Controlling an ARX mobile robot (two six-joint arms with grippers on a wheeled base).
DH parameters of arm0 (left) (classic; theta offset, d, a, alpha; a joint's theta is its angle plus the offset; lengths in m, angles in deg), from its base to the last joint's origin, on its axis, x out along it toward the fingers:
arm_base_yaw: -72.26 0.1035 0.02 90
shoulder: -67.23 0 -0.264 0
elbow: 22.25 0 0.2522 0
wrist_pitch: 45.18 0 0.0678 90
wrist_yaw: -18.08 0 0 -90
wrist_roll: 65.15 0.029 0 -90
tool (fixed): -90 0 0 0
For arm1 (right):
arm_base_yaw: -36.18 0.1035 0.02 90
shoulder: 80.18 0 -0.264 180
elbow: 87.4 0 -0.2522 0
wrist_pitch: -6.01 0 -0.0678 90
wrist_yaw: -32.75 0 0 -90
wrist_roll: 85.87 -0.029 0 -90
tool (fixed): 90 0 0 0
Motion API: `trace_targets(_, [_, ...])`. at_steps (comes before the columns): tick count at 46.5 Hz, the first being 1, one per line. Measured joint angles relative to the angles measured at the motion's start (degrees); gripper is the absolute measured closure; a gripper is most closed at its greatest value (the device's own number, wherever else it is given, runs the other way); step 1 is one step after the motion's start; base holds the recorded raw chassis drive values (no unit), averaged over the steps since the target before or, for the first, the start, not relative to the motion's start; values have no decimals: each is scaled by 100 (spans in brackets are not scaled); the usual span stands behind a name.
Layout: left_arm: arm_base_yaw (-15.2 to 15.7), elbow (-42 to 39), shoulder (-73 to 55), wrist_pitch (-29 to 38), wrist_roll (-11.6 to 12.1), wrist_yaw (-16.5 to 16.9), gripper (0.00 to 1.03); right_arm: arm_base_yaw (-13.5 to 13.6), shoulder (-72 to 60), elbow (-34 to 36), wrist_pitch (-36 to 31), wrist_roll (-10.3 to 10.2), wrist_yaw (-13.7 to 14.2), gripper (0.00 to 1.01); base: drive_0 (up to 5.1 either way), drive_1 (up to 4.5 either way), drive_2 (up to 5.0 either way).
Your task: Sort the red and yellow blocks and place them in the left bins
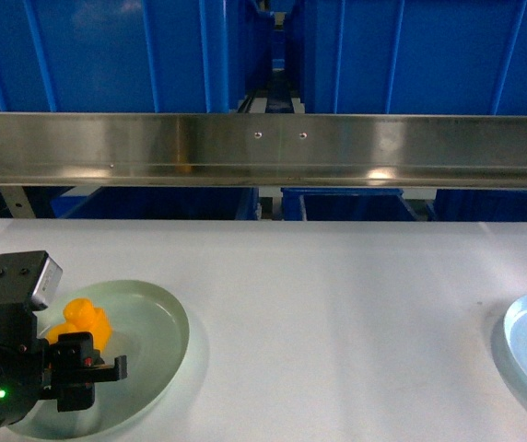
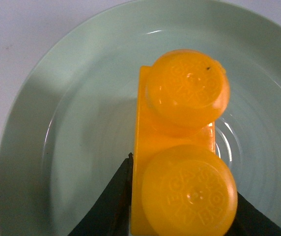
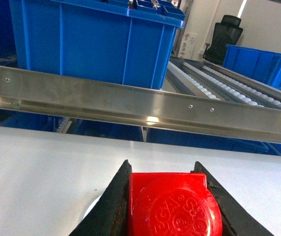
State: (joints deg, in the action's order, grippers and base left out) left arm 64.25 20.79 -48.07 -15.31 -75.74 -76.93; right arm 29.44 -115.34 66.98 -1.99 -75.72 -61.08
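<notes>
Orange-yellow two-stud brick point(image 2: 182, 162) lies flat; glossy red block point(image 3: 174, 206) faces blue bins point(image 3: 96, 39).

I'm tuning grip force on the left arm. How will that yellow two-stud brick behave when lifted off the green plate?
The yellow brick looks like hard moulded plastic, so probably stiff and light. Its glossy faces may be slippery against the left hand, whose fingers flank its long sides. With flat sides and round studs on top, it seems unlikely to roll on the green plate if dropped.
</notes>
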Motion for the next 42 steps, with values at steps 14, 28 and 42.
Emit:
trace_targets(14, [-164, -92, 236, -199, 127, -256, 76, 0, 0, 0, 0, 0, -2, 73, 0, 0, 0])
trace_targets(28, [-57, -192, 1038, -264, 503, -245, 76, 0, 0, 0, 0, 0, -2, 73, 0, 0, 0])
trace_targets(42, [197, -251, 2376, -765, 662, 260, 76, 0, 0, 0, 2, 0, -2, 73, 0, 0, 0])
